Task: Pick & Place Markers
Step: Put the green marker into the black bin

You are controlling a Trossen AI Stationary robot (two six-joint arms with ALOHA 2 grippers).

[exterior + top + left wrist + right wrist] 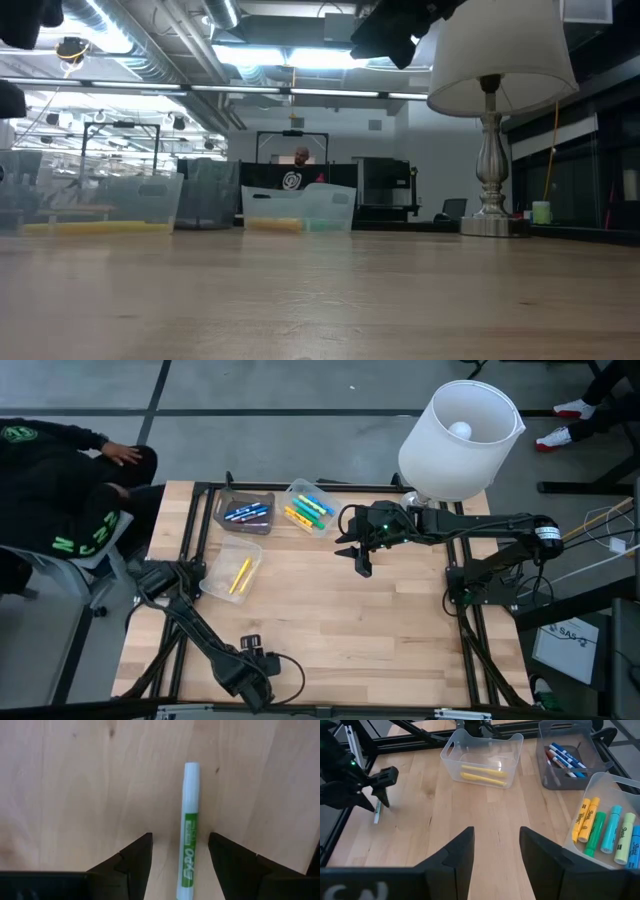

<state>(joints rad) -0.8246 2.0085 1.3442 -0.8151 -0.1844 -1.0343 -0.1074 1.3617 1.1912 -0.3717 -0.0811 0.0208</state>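
1. Green-and-white marker [189, 830]: lies flat on the bare wood, lengthwise between two open dark fingers, touching neither.
2. Yellow markers [481, 774]: lie in a clear bin.
3. Blue markers [565, 756]: in a grey bin.
4. Mixed highlighters [602, 831]: side by side in a third bin.

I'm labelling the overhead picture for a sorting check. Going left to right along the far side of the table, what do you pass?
Grey bin with blue markers → clear bin with mixed markers → right claw → white lamp.
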